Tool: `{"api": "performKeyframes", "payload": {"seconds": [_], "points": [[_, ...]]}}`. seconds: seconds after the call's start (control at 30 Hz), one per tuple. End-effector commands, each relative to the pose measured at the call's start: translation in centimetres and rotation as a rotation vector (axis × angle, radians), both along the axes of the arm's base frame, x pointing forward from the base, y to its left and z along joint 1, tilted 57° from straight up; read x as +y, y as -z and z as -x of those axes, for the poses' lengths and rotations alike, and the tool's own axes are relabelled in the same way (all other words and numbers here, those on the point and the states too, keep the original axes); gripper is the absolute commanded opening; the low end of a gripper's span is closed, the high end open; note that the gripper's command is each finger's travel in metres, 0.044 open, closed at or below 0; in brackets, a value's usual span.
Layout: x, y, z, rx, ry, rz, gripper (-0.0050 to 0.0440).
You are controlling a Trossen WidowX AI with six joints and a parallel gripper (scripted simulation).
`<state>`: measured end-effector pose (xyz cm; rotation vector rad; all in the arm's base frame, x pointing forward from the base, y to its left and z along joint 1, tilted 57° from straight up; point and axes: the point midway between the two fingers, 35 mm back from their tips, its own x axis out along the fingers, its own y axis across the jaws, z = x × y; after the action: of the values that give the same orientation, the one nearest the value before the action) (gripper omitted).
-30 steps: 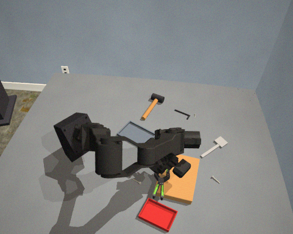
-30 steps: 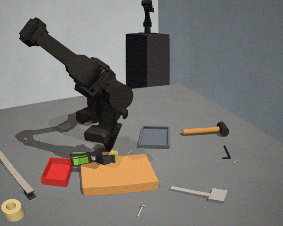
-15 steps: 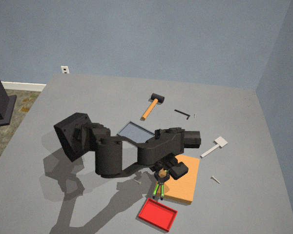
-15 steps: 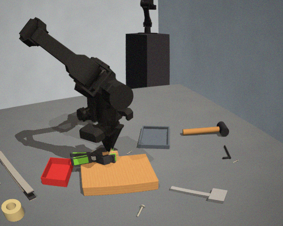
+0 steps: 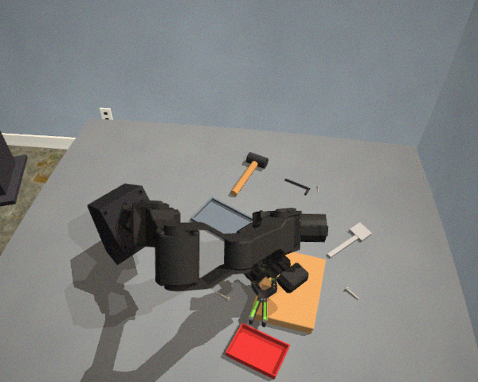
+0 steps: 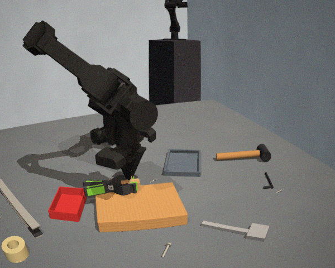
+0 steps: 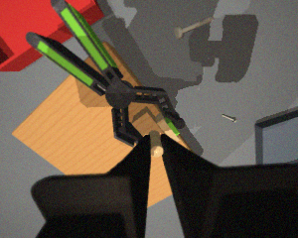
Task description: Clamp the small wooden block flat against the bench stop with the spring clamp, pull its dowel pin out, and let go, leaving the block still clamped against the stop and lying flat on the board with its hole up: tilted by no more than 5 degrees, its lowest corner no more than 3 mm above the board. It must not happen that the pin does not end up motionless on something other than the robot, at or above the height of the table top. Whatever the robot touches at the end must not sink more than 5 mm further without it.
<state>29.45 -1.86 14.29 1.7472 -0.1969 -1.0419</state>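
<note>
My gripper (image 6: 129,177) (image 7: 155,139) is shut on the dowel pin (image 7: 156,146), whose round end shows between the fingertips in the wrist view. The small wooden block (image 6: 134,181) is at the board's edge, between the jaws of the spring clamp (image 5: 264,310) (image 6: 123,187) (image 7: 119,94), directly below my fingertips. The clamp's green handles point toward the red tray. The wooden board (image 5: 301,296) (image 6: 144,204) (image 7: 65,121) lies under them. The bench stop is largely hidden by the clamp. Whether the pin's lower end is in the block's hole cannot be told.
The red tray (image 5: 256,351) (image 6: 66,203) (image 7: 30,25) is beside the board, near the clamp handles. A grey tray (image 6: 182,161) and a mallet (image 5: 244,178) (image 6: 238,154) lie farther back. A white flat-headed tool (image 5: 359,231) (image 6: 257,231), a tape roll (image 6: 15,249) and loose screws lie around.
</note>
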Motion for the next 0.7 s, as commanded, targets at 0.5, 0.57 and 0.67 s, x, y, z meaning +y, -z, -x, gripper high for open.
{"api": "performKeyframes", "payload": {"seconds": [0.5,0.57,0.67], "points": [[0.13,-0.2,0.07,0.226,-0.222,0.245,0.0],[0.14,-0.2,0.07,0.265,-0.258,0.286,0.0],[0.14,-0.21,0.08,0.323,-0.314,0.348,0.0]]}}
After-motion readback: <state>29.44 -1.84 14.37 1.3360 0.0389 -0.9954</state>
